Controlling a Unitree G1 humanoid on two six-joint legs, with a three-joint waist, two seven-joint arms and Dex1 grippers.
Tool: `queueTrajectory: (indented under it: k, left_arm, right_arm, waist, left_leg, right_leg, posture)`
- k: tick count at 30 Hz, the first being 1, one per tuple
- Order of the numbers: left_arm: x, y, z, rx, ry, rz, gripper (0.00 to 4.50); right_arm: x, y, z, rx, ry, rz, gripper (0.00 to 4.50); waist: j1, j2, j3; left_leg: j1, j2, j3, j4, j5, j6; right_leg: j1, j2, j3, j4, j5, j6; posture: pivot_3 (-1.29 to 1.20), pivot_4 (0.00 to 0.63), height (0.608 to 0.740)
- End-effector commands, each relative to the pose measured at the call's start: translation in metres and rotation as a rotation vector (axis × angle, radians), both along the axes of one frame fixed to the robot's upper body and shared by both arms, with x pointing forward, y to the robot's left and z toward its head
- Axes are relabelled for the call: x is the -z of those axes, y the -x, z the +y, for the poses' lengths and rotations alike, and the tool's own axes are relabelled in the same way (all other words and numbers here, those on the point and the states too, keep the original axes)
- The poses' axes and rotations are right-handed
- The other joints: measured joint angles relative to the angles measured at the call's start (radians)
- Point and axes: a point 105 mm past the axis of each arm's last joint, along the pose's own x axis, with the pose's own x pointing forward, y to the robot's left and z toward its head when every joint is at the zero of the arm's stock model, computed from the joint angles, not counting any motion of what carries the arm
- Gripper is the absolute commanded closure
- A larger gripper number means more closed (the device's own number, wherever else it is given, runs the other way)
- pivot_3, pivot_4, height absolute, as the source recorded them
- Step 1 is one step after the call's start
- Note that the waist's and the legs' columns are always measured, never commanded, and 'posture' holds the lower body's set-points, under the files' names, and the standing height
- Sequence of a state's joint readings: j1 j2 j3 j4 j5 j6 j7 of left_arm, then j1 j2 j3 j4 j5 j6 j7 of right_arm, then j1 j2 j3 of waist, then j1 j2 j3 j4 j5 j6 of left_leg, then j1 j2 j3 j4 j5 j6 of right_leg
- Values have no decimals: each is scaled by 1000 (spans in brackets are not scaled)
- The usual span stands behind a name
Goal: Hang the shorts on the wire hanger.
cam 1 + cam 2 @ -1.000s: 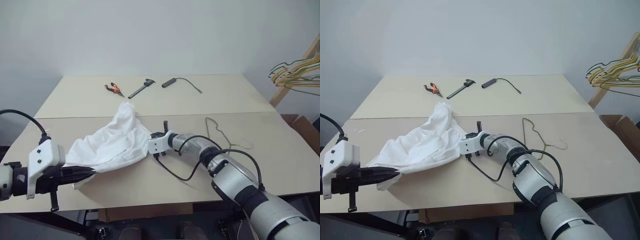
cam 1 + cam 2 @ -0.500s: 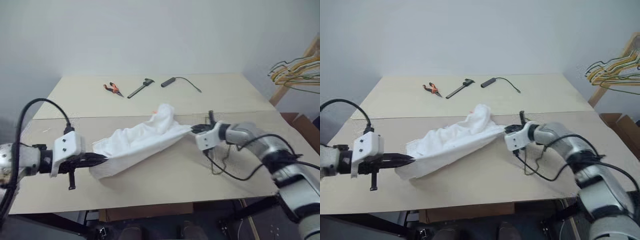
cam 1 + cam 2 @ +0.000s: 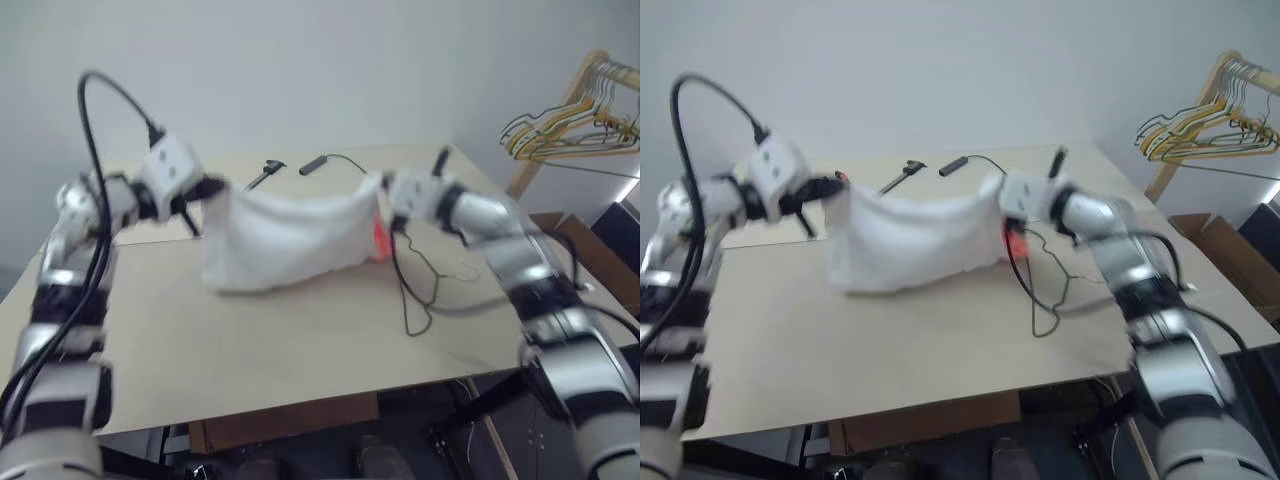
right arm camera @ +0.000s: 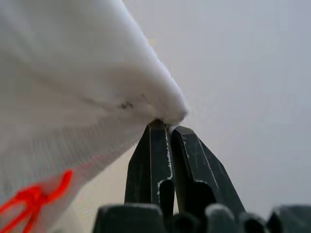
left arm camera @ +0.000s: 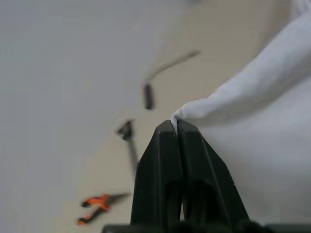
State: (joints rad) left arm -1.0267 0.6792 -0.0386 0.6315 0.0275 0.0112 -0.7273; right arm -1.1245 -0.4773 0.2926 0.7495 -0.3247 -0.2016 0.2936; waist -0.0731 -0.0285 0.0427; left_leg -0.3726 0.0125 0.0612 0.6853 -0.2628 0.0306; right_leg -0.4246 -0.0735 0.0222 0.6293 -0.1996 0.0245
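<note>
I hold the shorts [image 3: 290, 238] stretched between my two grippers above the bench [image 3: 250, 340]; my left gripper [image 3: 213, 187] is clamped tight on one upper corner of the cloth, my right gripper [image 3: 384, 186] is clamped tight on the other; the white cloth hangs between them as a sagging sheet, its lower edge close over the middle of the bench (whether it brushes the top I cannot tell); a red-orange mark [image 4: 36, 196] shows on the cloth near my right gripper; the wire hanger [image 3: 425, 285] lies flat on the bench toward its right edge, beneath my right arm and apart from the shorts; along the far edge lie a black tool [image 3: 265, 172] and a dark handle with a cord [image 3: 315, 163]; orange pliers [image 5: 99, 206] lie there too; a bunch of yellowish hangers [image 3: 565, 130] hangs on a wooden rack off the far right corner.
</note>
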Motion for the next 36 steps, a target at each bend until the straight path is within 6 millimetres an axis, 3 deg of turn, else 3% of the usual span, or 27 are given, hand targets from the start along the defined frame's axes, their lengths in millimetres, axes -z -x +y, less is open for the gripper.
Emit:
queueTrajectory:
  k: [1, 3, 5, 7, 9, 11, 13, 15, 18, 20, 24, 27, 30, 36]
  left_arm:
    - [-75, -25, 19, -327, 97, -314, 4500]
    - [-124, -20, 25, -496, 142, -531, 4500]
    - [-161, -5, 27, -578, 175, -715, 4500]
    - [-182, 7, 25, -580, 217, -823, 4500]
    - [-184, 11, 19, -531, 192, -869, 4500]
    - [-162, 4, 12, -436, 146, -828, 4500]
    - [-127, -3, 2, -305, 85, -744, 4500]
    - [-73, -4, -7, -133, 24, -617, 4500]
    - [-15, 16, -12, 28, 6, -480, 4500]
    - [21, 41, -14, 108, -3, -363, 4500]
    - [47, 75, -13, 158, -30, -216, 4500]
    - [67, 100, -7, 211, -110, -65, 4500]
    - [83, 125, -2, 285, -232, 93, 4500]
    - [111, 176, 8, 419, -425, 425, 4500]
  right_arm:
    - [-83, -15, -24, 289, -258, -303, 4484]
    - [-126, -3, -31, 343, -426, -481, 4484]
    - [-150, 9, -38, 357, -517, -604, 4484]
    - [-155, 15, -42, 360, -522, -669, 4484]
    - [-138, 8, -46, 349, -481, -624, 4484]
    - [-110, 1, -47, 322, -394, -560, 4484]
    - [-79, -4, -46, 277, -289, -496, 4484]
    - [-34, -5, -39, 175, -99, -423, 4484]
    - [23, 4, -29, 13, 107, -296, 4484]
    - [65, 17, -23, -120, 221, -182, 4484]
    - [104, 35, -18, -263, 332, -73, 4484]
    - [129, 49, -15, -351, 415, -13, 4484]
    - [146, 61, -13, -428, 498, 17, 4484]
    - [171, 75, -22, -486, 616, 69, 4484]
  waist:
    - [3, 0, 0]
    - [5, 0, -1]
    - [8, 0, -1]
    - [8, 0, -1]
    - [7, 0, -1]
    - [7, 0, -1]
    - [6, 1, -2]
    - [3, 2, -3]
    - [-12, 3, -2]
    - [-33, 3, -2]
    - [-56, 3, -2]
    - [-72, 3, -3]
    - [-67, 3, -2]
    - [-48, 3, -2]
  left_leg:
    - [-1, 0, -1, -1, 0, 0]
    - [-9, 0, -1, -8, 0, -1]
    - [-20, 0, -1, -10, 5, -13]
    - [-28, -1, -1, -11, 2, -14]
    - [-30, -4, 0, -14, 0, -12]
    - [-30, -6, 2, -16, 0, -11]
    - [-28, -7, 7, -16, -1, -11]
    - [-29, -7, 8, -13, 0, -10]
    - [-29, -6, 8, -8, 1, -9]
    - [-29, -4, 4, -5, 1, -8]
    - [-29, -1, 4, -3, 0, -6]
    - [-17, 1, 6, -4, -6, 3]
    - [9, 1, 6, -8, -8, 6]
    - [22, 1, 7, -7, -8, 6]
  right_leg:
    - [-3, -2, -1, 2, 1, -1]
    - [-11, -3, -1, 3, 1, 0]
    - [-23, -4, -1, 3, 0, 0]
    - [-34, -4, -2, 4, 0, 1]
    - [-35, -4, -4, 2, -1, 2]
    - [-34, -5, -5, -2, -1, 3]
    - [-30, -6, -6, -5, -3, 5]
    - [-29, -6, -6, -6, -3, 6]
    - [-28, -6, -4, -4, -3, 6]
    - [-28, -5, 0, -1, -3, 6]
    - [-30, -4, 7, 2, -1, 7]
    - [-18, -3, 10, 3, 1, 7]
    - [7, -3, 9, -5, -2, 7]
    - [18, -3, 9, -4, -3, 7]
  posture:
    - [-16, 0, 740]
    - [-4, 0, 740]
    - [-2, 0, 740]
    - [5, 0, 740]
    - [6, 0, 740]
    - [6, 0, 740]
    - [3, 0, 740]
    - [2, 0, 740]
    - [2, 0, 740]
    - [2, 0, 740]
    - [16, 0, 740]
    - [24, 0, 740]
    - [27, 0, 740]
    - [27, 0, 740]
